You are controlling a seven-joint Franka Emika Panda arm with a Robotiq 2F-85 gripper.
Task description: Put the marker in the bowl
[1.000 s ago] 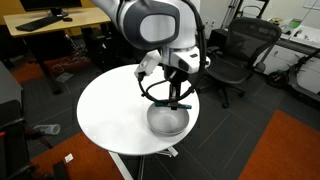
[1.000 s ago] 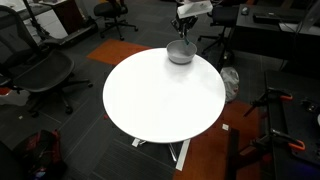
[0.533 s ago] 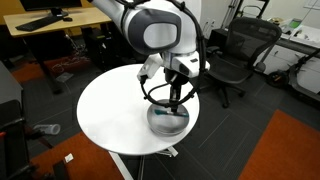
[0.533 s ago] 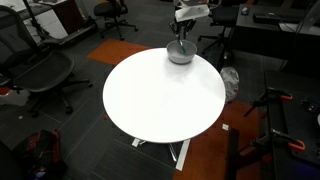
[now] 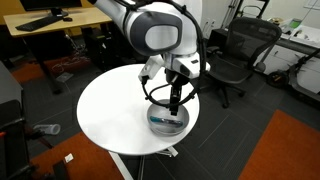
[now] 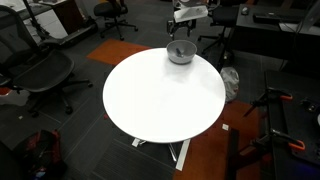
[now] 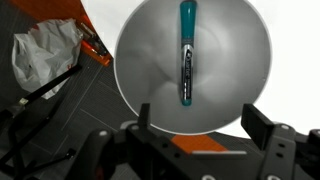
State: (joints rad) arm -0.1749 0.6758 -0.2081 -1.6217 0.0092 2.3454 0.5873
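In the wrist view the marker (image 7: 187, 55), dark with a teal-blue end, lies lengthwise inside the shiny silver-grey bowl (image 7: 240, 60), free of the fingers. My gripper (image 7: 200, 125) hangs open straight above the bowl, its two dark fingers spread wide with nothing between them. In both exterior views the bowl (image 5: 168, 121) (image 6: 181, 54) sits near the edge of the round white table (image 5: 110, 110) (image 6: 160, 100), with the gripper (image 5: 175, 104) just over it. The marker shows as a thin dark streak in the bowl (image 5: 166, 115).
Black office chairs (image 5: 240, 50) (image 6: 35, 70) stand around the table. An orange rug (image 5: 285, 150) and a crumpled white bag (image 7: 45, 55) lie on the dark floor beside it. A desk with a monitor (image 5: 45, 20) stands behind.
The gripper went from shut to open over the bowl, and the marker now lies loose in the bowl. The arm has barely moved.
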